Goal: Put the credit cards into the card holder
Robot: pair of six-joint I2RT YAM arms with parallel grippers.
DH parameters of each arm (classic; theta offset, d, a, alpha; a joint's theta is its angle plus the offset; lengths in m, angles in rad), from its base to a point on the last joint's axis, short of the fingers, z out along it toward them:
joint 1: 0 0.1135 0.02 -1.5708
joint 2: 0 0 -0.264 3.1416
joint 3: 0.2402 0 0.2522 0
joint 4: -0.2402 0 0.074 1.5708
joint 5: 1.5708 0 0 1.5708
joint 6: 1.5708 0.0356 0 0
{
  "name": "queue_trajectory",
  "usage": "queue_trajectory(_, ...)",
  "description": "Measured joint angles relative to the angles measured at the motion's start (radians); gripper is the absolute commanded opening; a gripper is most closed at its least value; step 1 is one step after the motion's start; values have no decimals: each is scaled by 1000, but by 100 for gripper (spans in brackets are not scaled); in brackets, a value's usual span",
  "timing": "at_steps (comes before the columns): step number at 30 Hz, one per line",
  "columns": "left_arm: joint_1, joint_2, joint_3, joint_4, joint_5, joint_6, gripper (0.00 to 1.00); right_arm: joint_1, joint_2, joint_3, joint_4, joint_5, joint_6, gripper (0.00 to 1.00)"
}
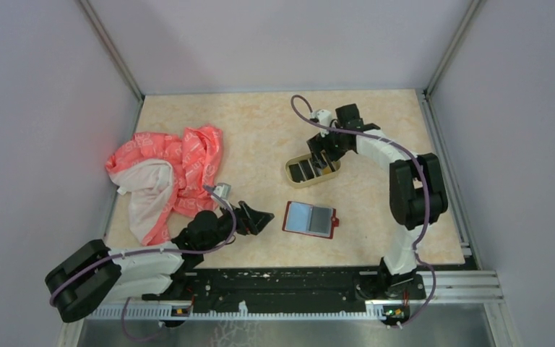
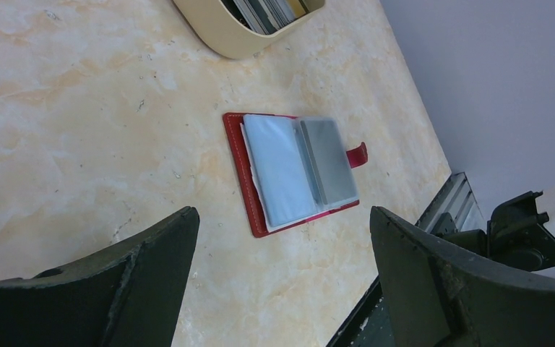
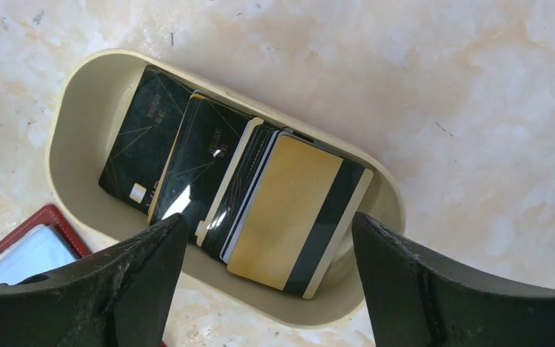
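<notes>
- Wide and empty, the right gripper (image 3: 264,235) hangs over the tan tray (image 3: 72,130); the credit cards (image 3: 260,195) lie fanned inside.
- Unfolded, the card holder (image 1: 310,219) lies at the tray's 6 o'clock.
- Wide, empty left gripper (image 1: 260,217) at the holder's 9 o'clock.

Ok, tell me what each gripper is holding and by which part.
Nothing. Left gripper open beside the card holder; right gripper open above the credit cards in the tray.
</notes>
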Motion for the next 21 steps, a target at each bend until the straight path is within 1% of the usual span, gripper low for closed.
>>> queue_trajectory(5, 0, 25, 0, 14, 6, -7, 94, 40, 29, 27, -3, 95, 34, 82)
queue_trajectory(10, 0, 35, 0, 24, 11, -12, 93, 44, 68, 53, -1, 150, 52, 81)
queue_trajectory(16, 0, 43, 0, 29, 14, -17, 93, 44, 82, 53, -23, 180, 53, 81)
queue_trajectory(21, 0, 51, 0, 29, 20, -24, 93, 48, 83, 53, -33, 188, 53, 79)
